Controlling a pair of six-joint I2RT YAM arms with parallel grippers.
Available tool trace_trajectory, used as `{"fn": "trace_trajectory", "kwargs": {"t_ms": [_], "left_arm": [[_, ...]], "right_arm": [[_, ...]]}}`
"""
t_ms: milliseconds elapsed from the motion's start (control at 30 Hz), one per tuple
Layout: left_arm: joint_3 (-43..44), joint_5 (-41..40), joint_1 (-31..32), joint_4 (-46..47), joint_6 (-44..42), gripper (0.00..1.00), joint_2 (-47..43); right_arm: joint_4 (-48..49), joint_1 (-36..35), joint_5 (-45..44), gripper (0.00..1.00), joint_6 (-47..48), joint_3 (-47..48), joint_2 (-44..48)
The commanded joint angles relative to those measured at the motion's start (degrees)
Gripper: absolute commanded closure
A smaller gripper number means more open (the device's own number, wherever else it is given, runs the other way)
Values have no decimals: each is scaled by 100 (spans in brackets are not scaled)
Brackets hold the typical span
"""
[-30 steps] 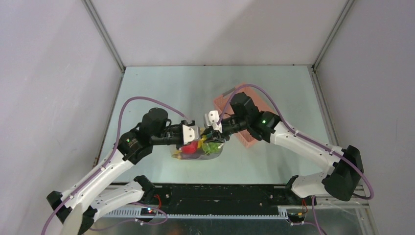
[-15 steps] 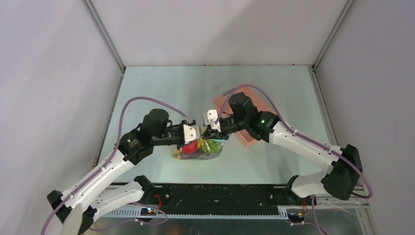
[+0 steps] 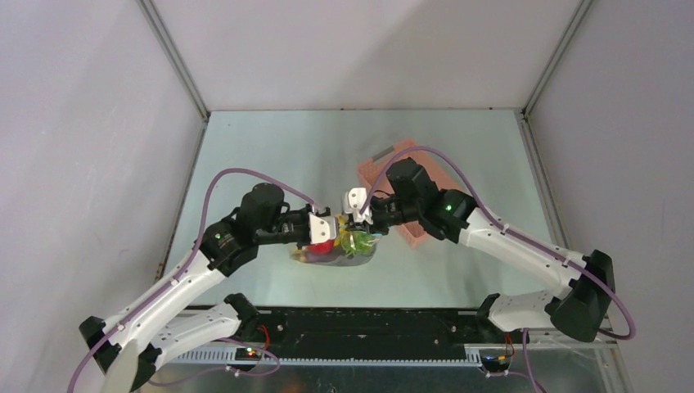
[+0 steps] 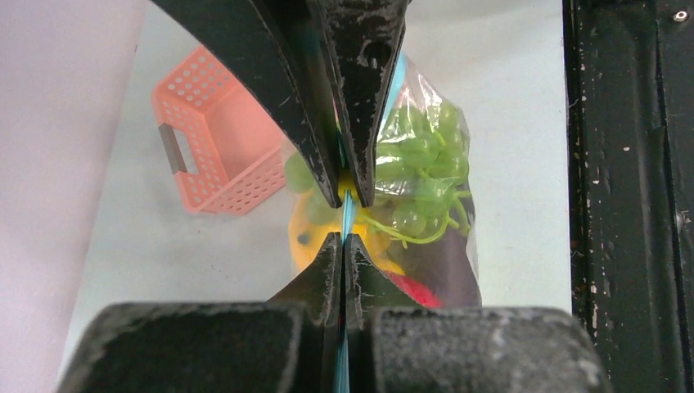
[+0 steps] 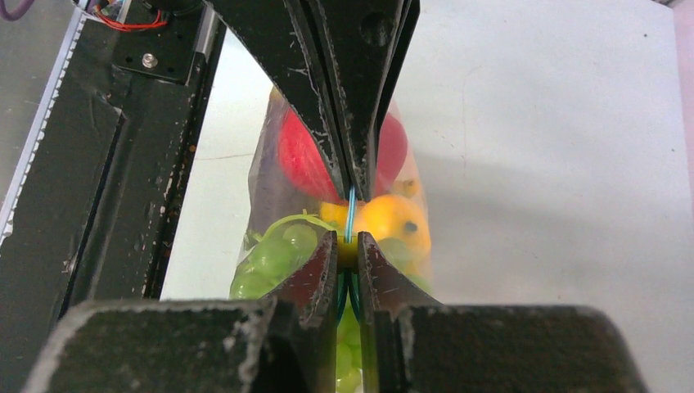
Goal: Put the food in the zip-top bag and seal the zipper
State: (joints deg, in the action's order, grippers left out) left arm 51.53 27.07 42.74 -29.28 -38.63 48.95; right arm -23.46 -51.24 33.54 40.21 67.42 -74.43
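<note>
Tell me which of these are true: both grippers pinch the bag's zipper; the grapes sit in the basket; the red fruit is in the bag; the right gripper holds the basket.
1. Both grippers pinch the zipper. True: the left gripper and the right gripper are both shut on it.
2. The grapes sit in the basket. False: they are in the bag.
3. The red fruit is in the bag. True.
4. The right gripper holds the basket. False: it grips only the zipper.

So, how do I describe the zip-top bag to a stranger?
On the table, look where the left gripper and right gripper meet. They pinch the zip-top bag by its blue zipper; unlike the pink basket nearby, it is clear, holding food.
</note>
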Motion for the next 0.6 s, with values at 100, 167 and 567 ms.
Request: {"fn": "trace_trajectory", "kwargs": {"t_ms": [100,167,567], "left_arm": [[-89,-674,-187,-420,-264,100,-140],[-85,-661,-192,-450,-283,100,-147],[16,-542,-195,-571,-314,100,-82]], "right_arm": [[-939,202,-457,95,54,221,638],[-1091,205,-516,95,60,220,659],[-1454,241,-810,100,-36,222,758]]}}
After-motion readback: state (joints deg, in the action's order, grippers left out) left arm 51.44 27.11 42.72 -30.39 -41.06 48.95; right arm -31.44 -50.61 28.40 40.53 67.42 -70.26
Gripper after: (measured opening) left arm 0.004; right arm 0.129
